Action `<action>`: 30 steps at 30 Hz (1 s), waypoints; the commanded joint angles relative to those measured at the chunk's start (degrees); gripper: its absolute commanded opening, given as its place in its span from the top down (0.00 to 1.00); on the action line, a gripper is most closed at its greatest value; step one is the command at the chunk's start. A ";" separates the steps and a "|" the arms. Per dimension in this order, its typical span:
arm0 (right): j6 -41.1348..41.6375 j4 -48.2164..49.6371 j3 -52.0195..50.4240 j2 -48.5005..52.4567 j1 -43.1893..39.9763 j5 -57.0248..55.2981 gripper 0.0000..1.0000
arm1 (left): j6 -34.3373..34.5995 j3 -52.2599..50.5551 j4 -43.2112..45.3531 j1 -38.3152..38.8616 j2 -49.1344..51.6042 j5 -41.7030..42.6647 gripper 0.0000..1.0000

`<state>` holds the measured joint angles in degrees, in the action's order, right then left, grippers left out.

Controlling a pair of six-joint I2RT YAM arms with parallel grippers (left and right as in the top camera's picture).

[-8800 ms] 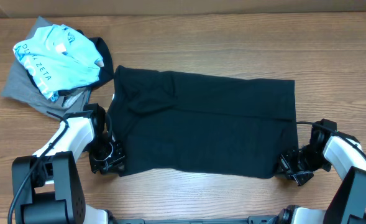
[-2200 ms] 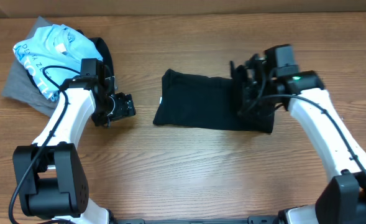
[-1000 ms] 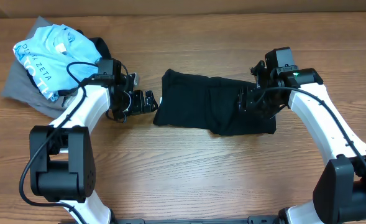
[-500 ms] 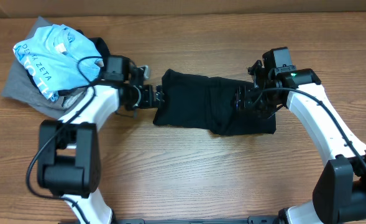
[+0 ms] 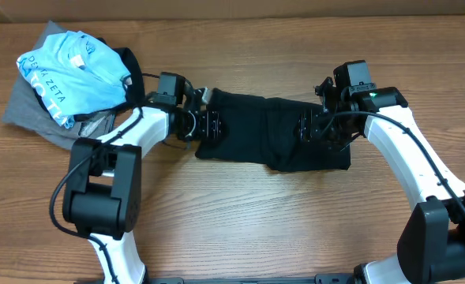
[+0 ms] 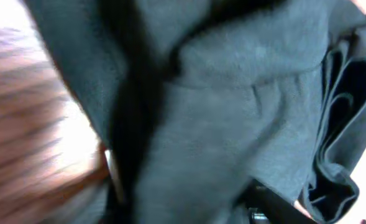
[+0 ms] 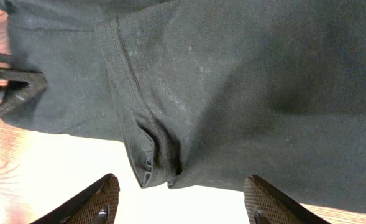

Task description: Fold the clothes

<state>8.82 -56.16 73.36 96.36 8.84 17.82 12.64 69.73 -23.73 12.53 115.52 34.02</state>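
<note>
The clothes' black T-shirt (image 5: 256, 136) lies folded into a thick band in the middle of the table. My left gripper (image 5: 207, 124) is at the band's left edge, pushed into the cloth. In the left wrist view, blurred black fabric (image 6: 232, 112) fills the frame and hides how the jaws stand. My right gripper (image 5: 309, 126) hovers over the band's right part. It is open, its fingertips (image 7: 92, 202) wide apart with nothing between them, just short of a folded hem of the shirt (image 7: 232, 81).
A light blue lettered tee (image 5: 70, 71) is heaped on a grey garment (image 5: 23, 110) at the back left corner. The wooden table (image 5: 256, 221) runs bare along the front. A cardboard wall lines the far edge.
My left arm has swung right from beside the pile to the shirt's left edge, and its jaws have widened. The right arm has moved inward and risen, and the shirt has gone from a wide spread to a folded band.
</note>
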 commanded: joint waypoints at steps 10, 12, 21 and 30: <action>0.20 -0.17 -0.46 -1.92 0.24 0.48 0.36 | -0.20 4.04 -14.64 -2.80 2.36 -1.29 0.96; 0.20 -0.15 -0.46 -1.92 0.24 0.46 0.37 | -3.10 8.96 -22.77 -6.54 1.62 -2.56 0.96; 0.20 0.72 -0.46 -1.92 0.24 0.48 0.36 | -10.32 30.40 -44.00 -11.47 0.92 -6.36 0.96; 0.20 0.74 -0.46 -1.92 0.24 0.46 0.36 | -7.96 31.21 -42.16 3.21 0.94 -10.51 0.96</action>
<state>8.97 -55.55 73.06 96.36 8.84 17.80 4.62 99.94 -65.98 8.99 117.23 25.87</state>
